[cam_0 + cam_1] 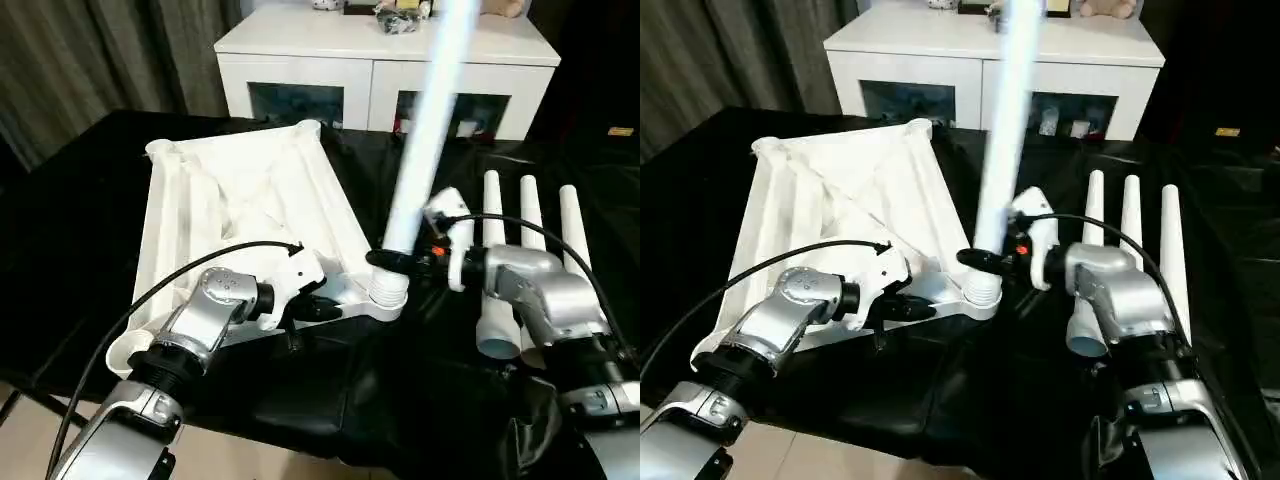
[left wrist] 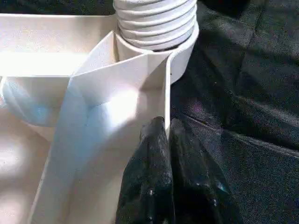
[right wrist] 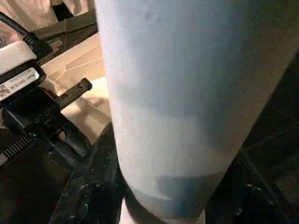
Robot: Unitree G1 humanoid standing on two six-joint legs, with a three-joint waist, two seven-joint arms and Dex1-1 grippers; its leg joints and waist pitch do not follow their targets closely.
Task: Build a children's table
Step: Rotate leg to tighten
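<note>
Left pincer (image 1: 318, 303) is pinched shut on the rim wall of the upside-down table top (image 1: 240, 200), fingers (image 2: 159, 154) pressed together over the thin white wall, just beside the corner socket (image 1: 386, 292). Right pincer (image 1: 395, 262) sits at that same corner from the other side, its black fingers about half spread & wrapped round the base of an upright leg (image 1: 428, 130), gripping it. That leg rises steeply from the right pincer, leaning a bit away toward the cabinet; its ribbed threaded end (image 2: 156, 23) stands at the socket right below the right pincer's fingers — can't tell how far it's seated. Table top lies ribs-up on the black-covered bench (image 1: 80, 220), stretching from the left pincer away & to the robot's left, diagonal ribs showing. Three more legs (image 1: 528, 250) lie side by side on the bench just to the robot's right of the right pincer, partly under that arm's silver forearm, open ends toward the robot. Beyond both pincers, past the bench's far edge, stands a white cabinet (image 1: 385, 50) w/ dark glass doors & small items on top.
</note>
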